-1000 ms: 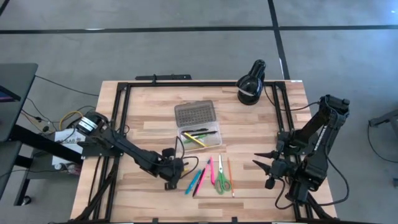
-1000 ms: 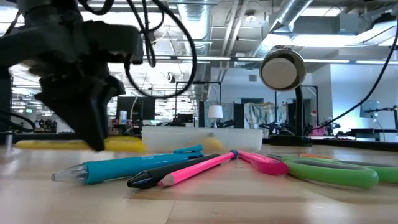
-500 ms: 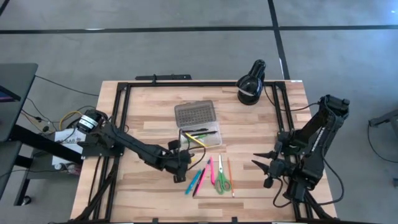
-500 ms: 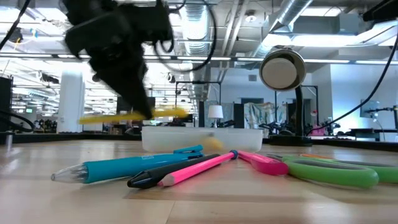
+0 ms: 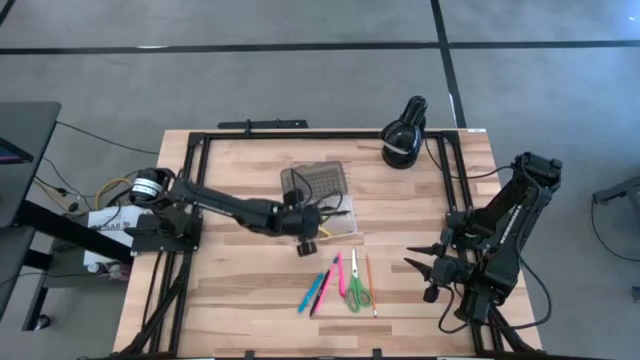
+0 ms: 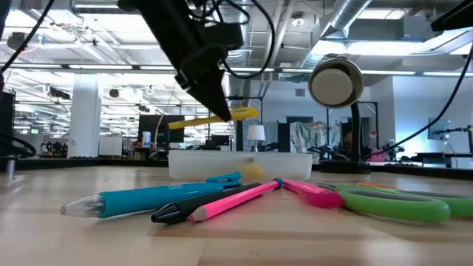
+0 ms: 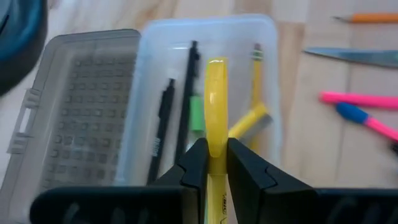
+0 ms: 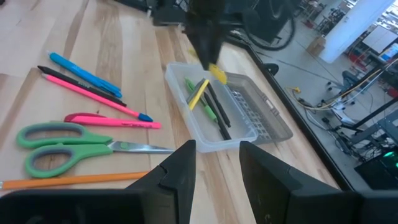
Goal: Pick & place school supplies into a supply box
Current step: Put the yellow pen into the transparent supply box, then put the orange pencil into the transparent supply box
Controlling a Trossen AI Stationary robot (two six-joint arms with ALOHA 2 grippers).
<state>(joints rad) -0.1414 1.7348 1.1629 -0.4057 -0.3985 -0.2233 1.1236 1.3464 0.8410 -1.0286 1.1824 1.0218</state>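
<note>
Your yellow marker (image 7: 216,99) hangs over the open clear supply box (image 5: 322,215) at mid-table, pinched between the closed fingers of the left gripper (image 7: 215,163). Several pens already lie inside; pens, a pencil and the green scissors (image 5: 357,292) wait on the near side. The right gripper (image 5: 421,267), jaws parted and empty, idles at the right. Both your wrist views show the box's contents beneath the marker; the low view shows its height above the rim
</note>
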